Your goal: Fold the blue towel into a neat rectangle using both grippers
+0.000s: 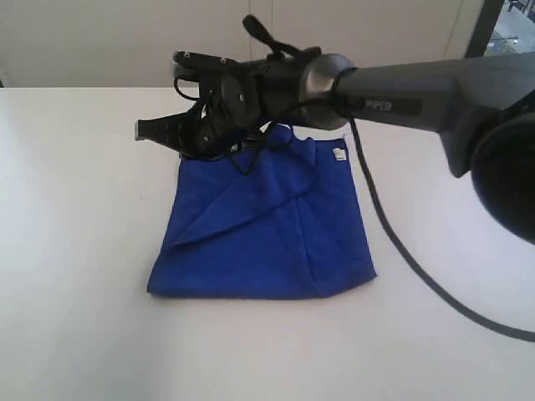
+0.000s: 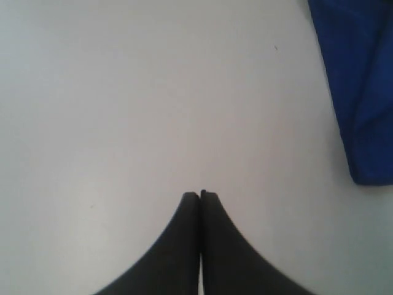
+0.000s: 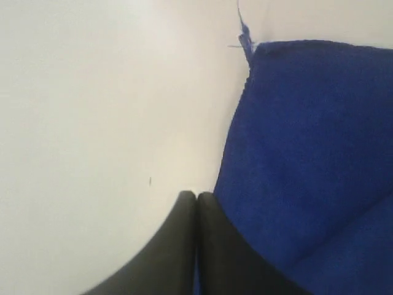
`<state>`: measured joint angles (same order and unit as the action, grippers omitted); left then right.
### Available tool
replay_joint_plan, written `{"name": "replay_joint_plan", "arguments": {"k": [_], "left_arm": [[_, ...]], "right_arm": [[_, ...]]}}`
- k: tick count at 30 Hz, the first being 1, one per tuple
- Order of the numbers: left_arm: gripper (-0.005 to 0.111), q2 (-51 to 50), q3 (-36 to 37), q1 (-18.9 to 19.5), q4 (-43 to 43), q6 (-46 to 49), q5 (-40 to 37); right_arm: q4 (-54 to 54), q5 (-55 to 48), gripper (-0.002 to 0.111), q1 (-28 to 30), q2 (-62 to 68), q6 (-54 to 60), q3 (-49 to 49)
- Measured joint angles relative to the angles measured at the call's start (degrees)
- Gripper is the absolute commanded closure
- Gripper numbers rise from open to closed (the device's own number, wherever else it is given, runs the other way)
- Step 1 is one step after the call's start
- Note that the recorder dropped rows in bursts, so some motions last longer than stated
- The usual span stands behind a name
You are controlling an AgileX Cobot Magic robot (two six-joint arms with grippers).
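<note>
White tabletop (image 1: 75,251) fills most of what we see, with a pale wall behind it. The blue towel (image 1: 267,242) lies flat near the middle of the tabletop. It looks almost square to us, so we cannot tell which side is the long one. Its edges run nearly straight with the tabletop's edges. One part is folded over on top, and that flap's edge runs slanted from the left side up toward the far right corner. A small white tag (image 1: 339,154) sits at that far right corner. A loose thread (image 3: 241,27) sticks out from another corner.

The right arm (image 1: 393,88) reaches in from the right and crosses the far edge of the towel. The right end effector (image 3: 196,196) is squeezed all the way closed. Its tips are right at the towel's edge, and it holds nothing. The left end effector (image 2: 201,195) is closed tight too, with nothing in it. It is over bare tabletop, apart from the towel. A black cable (image 1: 401,251) hangs from the right arm in front of the towel.
</note>
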<state>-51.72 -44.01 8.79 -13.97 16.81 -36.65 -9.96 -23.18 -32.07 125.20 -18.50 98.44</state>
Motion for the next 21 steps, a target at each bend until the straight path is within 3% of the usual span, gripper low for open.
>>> {"name": "replay_joint_plan", "arguments": {"k": [9,21], "left_arm": [[0.107,0.0,0.0,0.0,0.0,0.0,0.0],[0.107,0.0,0.0,0.0,0.0,0.0,0.0]], "right_arm": [[0.3,-14.0,0.108,7.8,-7.0,8.4,-5.0],[1.1,-9.4,0.108,20.7,-14.7,12.1,-23.4]]}}
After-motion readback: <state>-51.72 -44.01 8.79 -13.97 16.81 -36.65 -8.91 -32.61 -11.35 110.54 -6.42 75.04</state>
